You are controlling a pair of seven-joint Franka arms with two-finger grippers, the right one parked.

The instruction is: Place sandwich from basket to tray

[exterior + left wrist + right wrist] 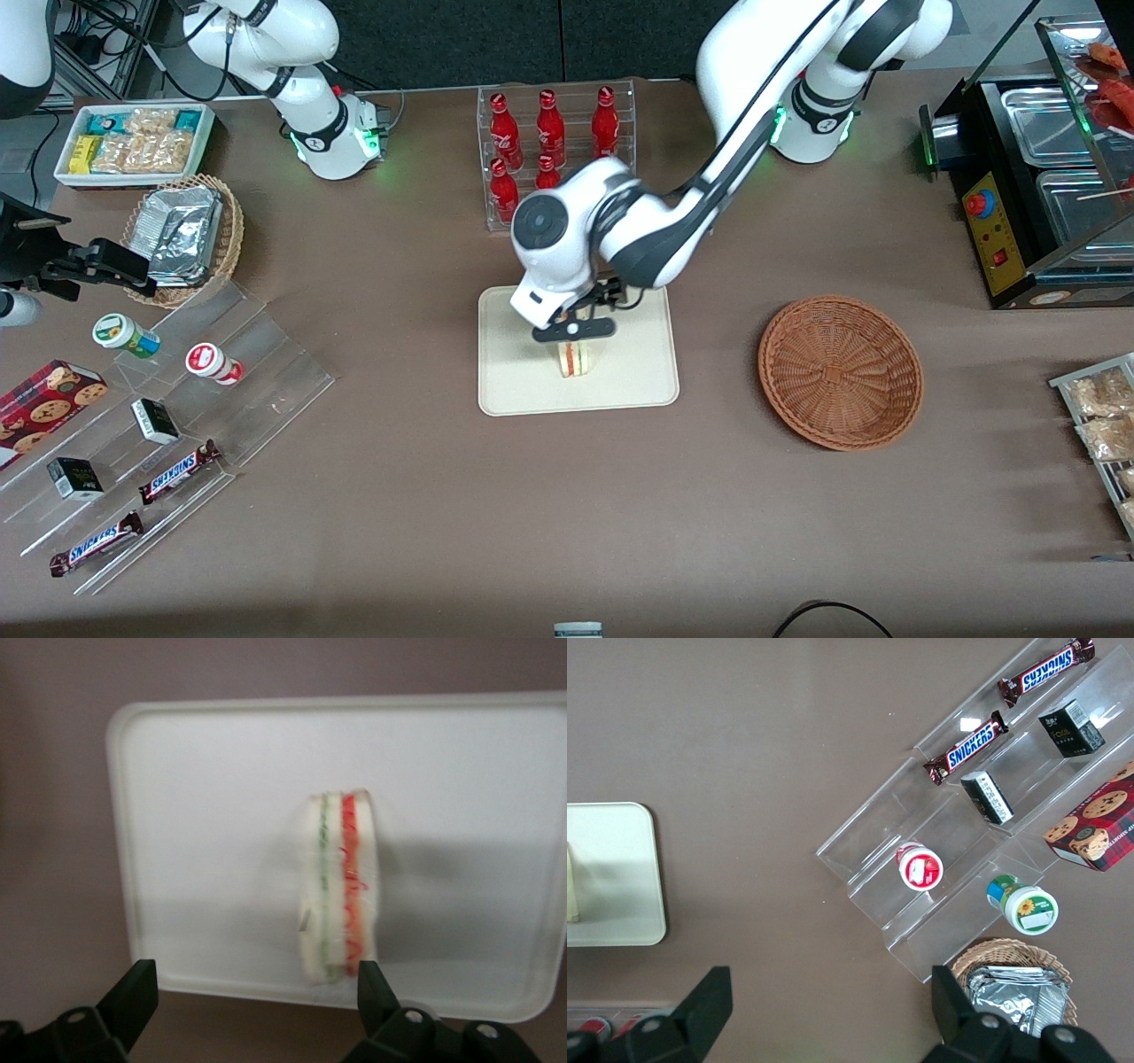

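Snickers bars (179, 470) are lying nearest the front camera, low in the left of the frame, on a clear tiered stand (168, 416) with small boxes and two little tubs.

We are holding our gripper (574, 338) well above the cream tray (523, 390) at the frame's centre, fingers (131, 997) spread wide and released, clamping nothing.

We are seeing the sandwich (574, 358) standing on its edge on the tray, directly under the gripper, red and green filling stripes facing up toward the wrist camera.

Toward the working arm's end of the table, the large reddish-brown wicker basket (840, 372) is sitting beside the tray, holding nothing.

Farther from the front camera than the tray, a clear rack of red bottles (554, 142) is standing upright.

In the upper left of the frame a smaller tan basket of foil packets (183, 237) is resting near a white bin of snacks (133, 142).
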